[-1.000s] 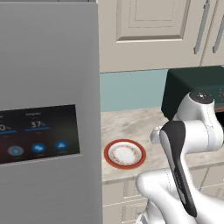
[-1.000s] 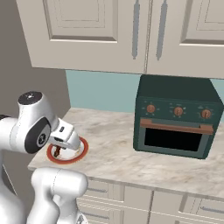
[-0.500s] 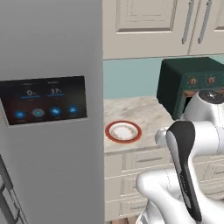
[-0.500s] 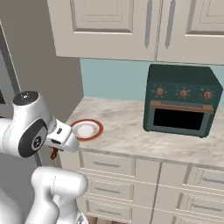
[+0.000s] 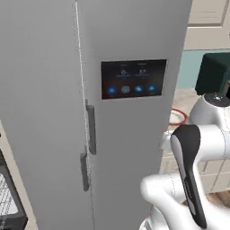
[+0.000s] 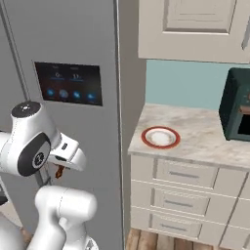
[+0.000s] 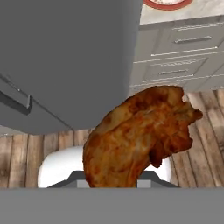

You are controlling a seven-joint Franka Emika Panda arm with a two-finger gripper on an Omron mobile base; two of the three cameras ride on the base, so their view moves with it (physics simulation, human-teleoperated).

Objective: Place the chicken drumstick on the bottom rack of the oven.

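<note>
The claw (image 6: 59, 171) is closed only part-way around the chicken drumstick (image 7: 138, 133), which fills the lower centre of the hand view, golden-brown and crusty, its plump part low and a ragged end reaching to the right of the frame. The finger tips themselves are hidden behind the meat. In the right base view the same drumstick (image 6: 59, 171) shows merely as a small brown scrap below the white hand at the left of the frame, held in front of the grey refrigerator (image 6: 73, 58).

The hand view looks down past the drumstick to a wooden floor (image 7: 26, 148) and cream drawer fronts (image 7: 183, 52) at the upper right, with an edge of the red-rimmed plate (image 7: 166, 3) at the very top. The right base view shows that plate (image 6: 160, 137) whole on the marble counter (image 6: 205, 136), and the dark green toaster oven (image 6: 237, 110) at the right edge. The left base view offers the refrigerator's dark touch panel (image 5: 133, 79) and door handles (image 5: 91, 129) (plus a sliver of wire rack (image 5: 6, 204) in a dark cavity at the lower left corner).
</note>
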